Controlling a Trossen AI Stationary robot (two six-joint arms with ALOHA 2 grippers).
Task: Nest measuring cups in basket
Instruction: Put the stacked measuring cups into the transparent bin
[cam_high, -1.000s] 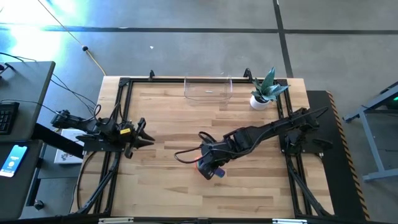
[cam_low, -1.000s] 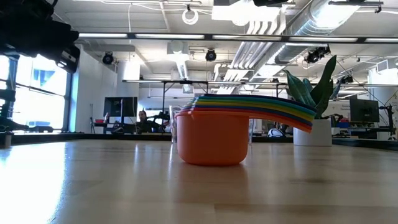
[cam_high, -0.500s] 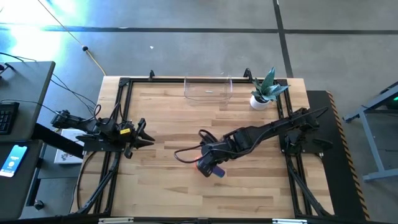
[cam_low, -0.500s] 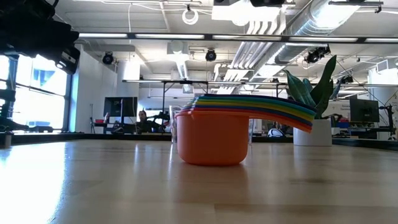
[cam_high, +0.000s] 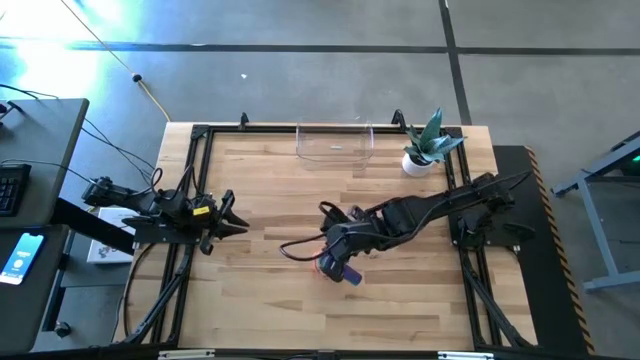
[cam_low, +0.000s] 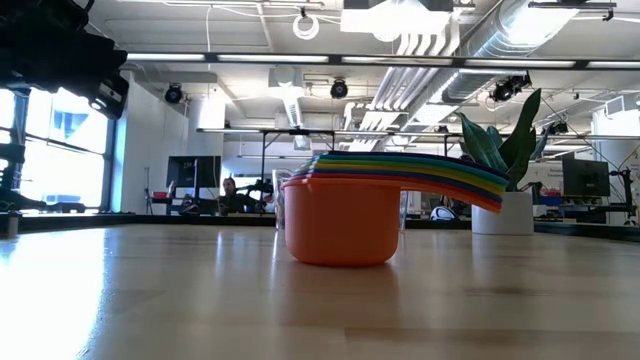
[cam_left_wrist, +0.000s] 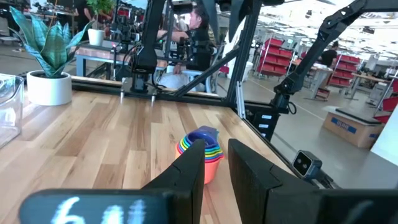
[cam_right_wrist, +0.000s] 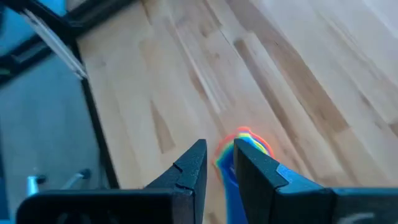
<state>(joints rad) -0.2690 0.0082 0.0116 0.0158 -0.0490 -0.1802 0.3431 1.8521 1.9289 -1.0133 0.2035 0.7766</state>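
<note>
The measuring cups (cam_high: 333, 268) stand nested in one stack on the wooden table's middle. The orange cup (cam_low: 343, 222) is outermost and rests on its base, and the coloured handles (cam_low: 455, 180) fan out to one side. My right gripper (cam_high: 338, 257) hovers high above the stack, open by a narrow gap. In its wrist view the rainbow rims (cam_right_wrist: 244, 138) show between and below the fingers (cam_right_wrist: 219, 149). Only my left gripper shows in the low view. The clear basket (cam_high: 335, 143) sits at the far edge. My left gripper (cam_high: 237, 214) waits at the left edge, narrowly open (cam_left_wrist: 216, 146).
A white pot with a green plant (cam_high: 420, 158) stands right of the basket near the far right corner, and it shows too in the low view (cam_low: 508, 212). Black frame rails (cam_high: 200, 180) border the table. Bare wood lies between the stack and the basket.
My right gripper has risen a little and drawn back slightly toward the far edge. The cup stack has stayed where it was.
</note>
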